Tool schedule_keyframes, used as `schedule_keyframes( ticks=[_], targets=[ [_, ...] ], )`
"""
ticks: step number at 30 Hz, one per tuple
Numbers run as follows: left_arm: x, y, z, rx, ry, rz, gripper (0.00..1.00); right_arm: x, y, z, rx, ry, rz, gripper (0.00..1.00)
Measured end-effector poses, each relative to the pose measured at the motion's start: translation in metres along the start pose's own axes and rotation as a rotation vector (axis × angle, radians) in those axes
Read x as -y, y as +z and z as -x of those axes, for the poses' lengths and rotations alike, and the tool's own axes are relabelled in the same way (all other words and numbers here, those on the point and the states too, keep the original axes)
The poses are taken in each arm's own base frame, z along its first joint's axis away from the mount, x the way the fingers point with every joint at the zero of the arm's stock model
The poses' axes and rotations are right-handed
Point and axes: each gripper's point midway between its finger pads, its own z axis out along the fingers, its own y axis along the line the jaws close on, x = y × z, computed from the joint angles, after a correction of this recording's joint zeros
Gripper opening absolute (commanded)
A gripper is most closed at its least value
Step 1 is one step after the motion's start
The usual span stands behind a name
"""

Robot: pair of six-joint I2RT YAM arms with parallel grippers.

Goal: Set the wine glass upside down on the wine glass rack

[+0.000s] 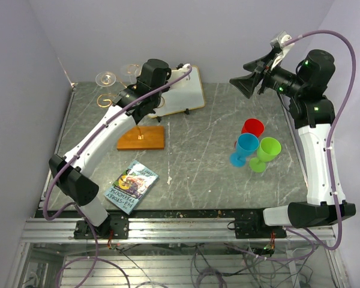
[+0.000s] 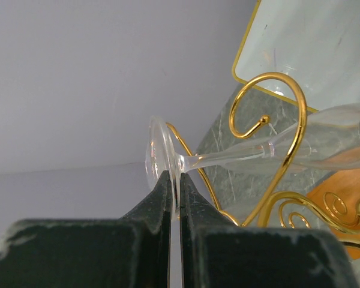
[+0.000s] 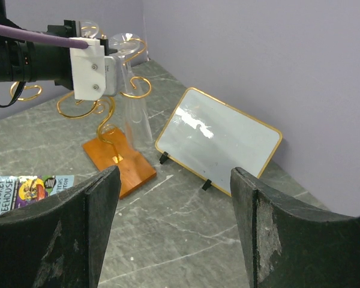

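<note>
Your left end effector (image 2: pixel 174 180) pinches the wine glass (image 2: pixel 228 157) by its foot, stem inside the rack (image 2: pixel 297 120) scroll, tabletop's (image 1: pixel 204 168) far-left corner. Likely light, slick, brittle. Right end effector (image 3: pixel 174 174) gapes empty.

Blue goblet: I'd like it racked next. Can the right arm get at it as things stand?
Probably yes. The right gripper hangs open and empty above that side, nothing between. But the red goblet and green goblet crowd the blue goblet, so grasping looks tight.

The wine glass (image 2: pixel 228 157) has its bowl cut off at right.
</note>
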Motion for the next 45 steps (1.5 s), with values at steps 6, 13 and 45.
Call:
schedule_keyframes(
  ticks=[6, 13, 45],
  targets=[
    [0.01, -0.001, 0.002, 0.015, 0.005, -0.043, 0.09, 0.002, 0.0, -0.002, -0.001, 0.003, -0.005, 0.74],
    [0.017, -0.002, 0.009, 0.05, 0.005, -0.08, 0.08, 0.004, -0.001, -0.003, -0.001, 0.005, -0.01, 0.74],
    [0.017, -0.007, 0.046, 0.17, -0.013, -0.1, 0.07, 0.042, -0.009, -0.013, -0.014, 0.054, -0.175, 1.0]
  ],
)
